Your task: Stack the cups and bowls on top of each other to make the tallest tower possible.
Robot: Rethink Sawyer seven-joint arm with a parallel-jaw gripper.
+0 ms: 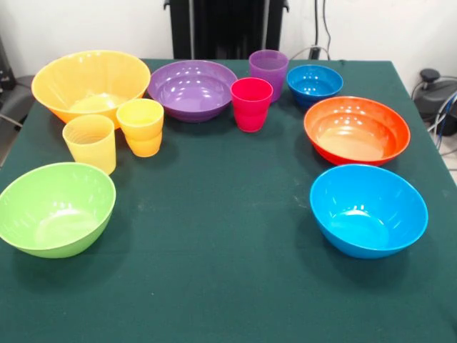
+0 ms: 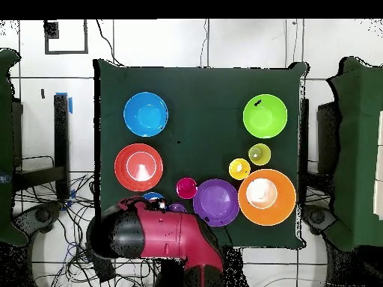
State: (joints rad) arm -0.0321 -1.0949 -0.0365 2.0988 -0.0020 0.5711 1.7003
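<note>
Frontally, nothing is stacked: every bowl and cup stands alone and upright on the green table (image 1: 228,286). At the far left sits the largest orange-yellow bowl (image 1: 91,86), with the purple bowl (image 1: 193,88) to its right along the far side. Just in front of the big bowl stand the orange-yellow cup (image 1: 141,126) and, beside it to the left, the ribbed pale yellow cup (image 1: 90,143); the two cups are close together, and I cannot tell whether they touch. The red-pink cup (image 1: 251,103) stands just right of the purple bowl, the translucent purple cup (image 1: 268,71) behind it, and the small dark blue bowl (image 1: 315,84) right of that. Down the right side come the red-orange bowl (image 1: 357,130) and, nearer the camera, the light blue bowl (image 1: 368,210). The lime green bowl (image 1: 56,208) sits at the near left, close to the ribbed pale yellow cup. No arm shows here, only the dark pedestal (image 1: 227,28) at the top. Overhead, with sides reversed, the light blue bowl (image 2: 146,113) and red-orange bowl (image 2: 139,166) lie on the left, the lime green bowl (image 2: 265,114) at the upper right, and the purple bowl (image 2: 215,202) touches or nearly touches the largest orange-yellow bowl (image 2: 266,196) near the bottom edge. The red and black arm (image 2: 161,235) lies folded at the bottom, covering part of the small dark blue bowl (image 2: 152,197). The gripper itself cannot be made out, so its jaws' state is not visible.
</note>
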